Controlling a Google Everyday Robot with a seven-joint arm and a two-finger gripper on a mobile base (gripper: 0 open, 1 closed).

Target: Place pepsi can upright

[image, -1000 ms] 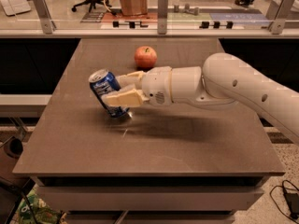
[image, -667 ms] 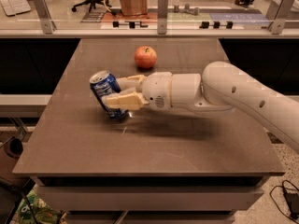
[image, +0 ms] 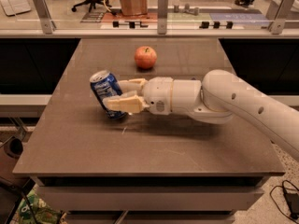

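The pepsi can (image: 104, 90) is blue with white print and a silver top. It stands on the left half of the brown table (image: 154, 143), tilted a little to the left. My gripper (image: 117, 94) reaches in from the right and its cream fingers (image: 125, 104) are closed on the can's right side, one in front and one behind. The white arm (image: 233, 101) runs off to the right edge of the view.
A red apple (image: 145, 57) sits on the table behind the gripper. A glass barrier with metal posts (image: 162, 6) runs along the table's far edge. A cable lies on the floor at the lower right (image: 287, 197).
The arm and can have shifted very slightly; the can stays tilted in the gripper's hold at nearly the same spot.
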